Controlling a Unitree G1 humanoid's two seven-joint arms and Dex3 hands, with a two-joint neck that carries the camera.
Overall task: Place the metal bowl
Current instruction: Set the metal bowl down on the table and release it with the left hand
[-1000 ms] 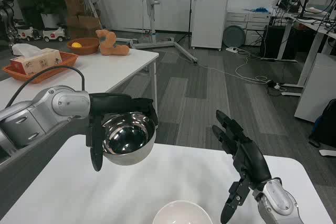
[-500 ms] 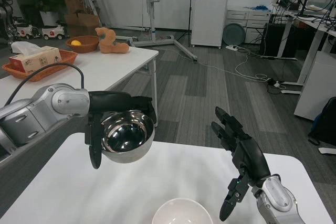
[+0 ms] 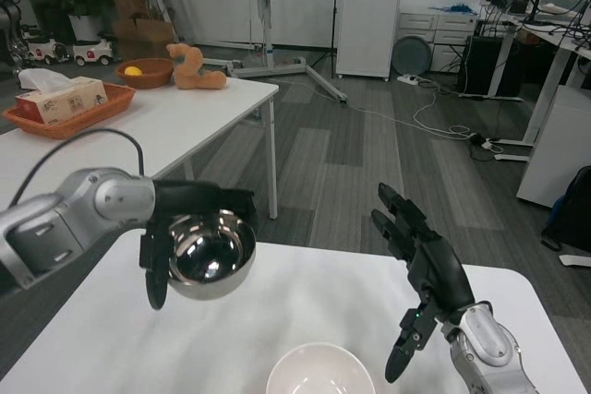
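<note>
Left hand: the left hand [image 3: 185, 219] grips the metal bowl [image 3: 211, 254] by its far rim, fingers curled over the top edge and one finger hanging down on the bowl's left side.
Metal bowl: shiny, opening tipped toward the camera, carried in the air above the far left part of the white surface [image 3: 305, 311]; I cannot tell whether its underside touches the top.
Left forearm: the silver forearm [image 3: 65, 223] reaches in from the left edge, with a black cable [image 3: 78, 140] arching above it.
Right hand: the right hand [image 3: 427, 279] is raised over the right side of the surface, holding nothing, fingers apart and stretched out, some pointing up and away and one hanging down.
White bowl: a white bowl [image 3: 320, 371] sits upright at the near edge of the surface, between the two hands, well apart from the metal bowl.
Second table: a white table [image 3: 175, 113] stands behind on the left, carrying an orange tray [image 3: 65, 117] with a tissue box [image 3: 55, 99], a brown bowl [image 3: 148, 73] with a yellow item inside, and a tan curved object [image 3: 192, 67] just beside that bowl.
Room: grey floor with cables, a white cabinet [image 3: 367, 23] at the back, and desks [image 3: 545, 71] on the right.
</note>
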